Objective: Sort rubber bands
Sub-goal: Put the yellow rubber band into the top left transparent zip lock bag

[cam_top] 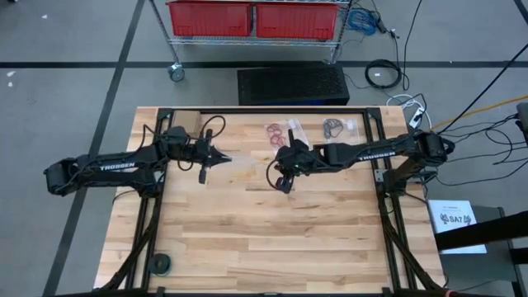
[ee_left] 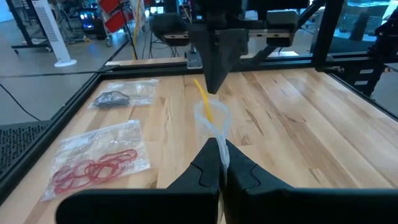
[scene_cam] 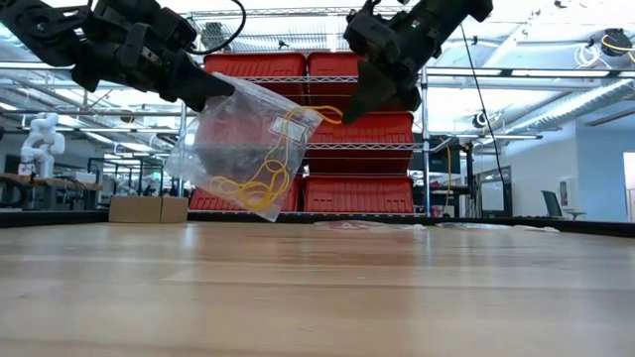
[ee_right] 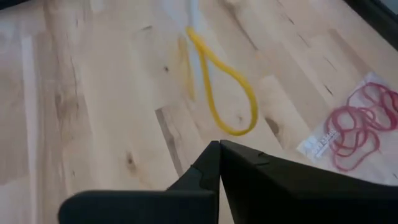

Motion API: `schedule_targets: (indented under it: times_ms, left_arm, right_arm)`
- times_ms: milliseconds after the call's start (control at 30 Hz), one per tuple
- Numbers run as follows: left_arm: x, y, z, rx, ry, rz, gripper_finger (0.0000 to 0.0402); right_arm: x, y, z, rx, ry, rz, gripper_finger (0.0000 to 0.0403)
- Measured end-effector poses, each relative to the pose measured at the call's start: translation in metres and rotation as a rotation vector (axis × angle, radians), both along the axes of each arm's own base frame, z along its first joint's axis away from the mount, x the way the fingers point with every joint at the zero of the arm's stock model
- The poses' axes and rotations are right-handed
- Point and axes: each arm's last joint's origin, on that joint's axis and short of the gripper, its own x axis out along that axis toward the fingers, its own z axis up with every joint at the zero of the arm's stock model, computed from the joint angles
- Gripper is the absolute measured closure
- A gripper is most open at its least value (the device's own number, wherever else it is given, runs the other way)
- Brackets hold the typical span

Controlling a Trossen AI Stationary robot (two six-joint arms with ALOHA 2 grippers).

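Left gripper [scene_cam: 213, 94] holds a clear zip bag [scene_cam: 238, 149] above the tabletop [cam_top: 272, 223], fingers clamped on its upper edge. The bag hangs limp, a tangle of yellow rubber bands [scene_cam: 260, 183] in its lower part. Right gripper [scene_cam: 359, 104] has its fingers together just short of one yellow band [ee_right: 224, 93] at the bag's mouth. Judgement: bands are light, floppy and stretchy; they likely snag each other, so pinch a single strand. Red bands [cam_top: 277, 134] and dark bands [cam_top: 333, 127] lie bagged at the far edge.
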Motion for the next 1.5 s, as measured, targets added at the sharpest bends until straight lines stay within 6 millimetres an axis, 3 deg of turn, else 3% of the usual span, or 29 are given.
schedule_targets:
  times_ms: [433, 667, 867, 1200, 1500]
  left_arm:
    - [0.0, 0.0, 0.001, 0.002, -0.004, 0.0, 0.0401]
    - [0.0, 0.0, 0.001, 0.002, -0.003, 0.0, 0.0401]
    - [0.0, 0.0, 0.001, 0.002, -0.003, 0.0, 0.0401]
    - [0.0, 0.0, 0.001, 0.002, -0.003, 0.0, 0.0401]
    - [0.0, 0.0, 0.001, 0.001, 0.0, -0.001, 0.0401]
  right_arm:
    - [0.018, -0.012, -0.018, -0.021, -0.027, 0.011, 0.0403]
    - [0.018, -0.021, -0.021, -0.001, -0.015, -0.016, 0.0403]
    - [0.025, -0.023, -0.004, -0.031, -0.061, -0.004, 0.0403]
    - [0.038, -0.023, 0.042, -0.1, -0.161, 0.049, 0.0403]
    - [0.027, -0.015, 0.04, -0.034, 0.016, 0.032, 0.0382]
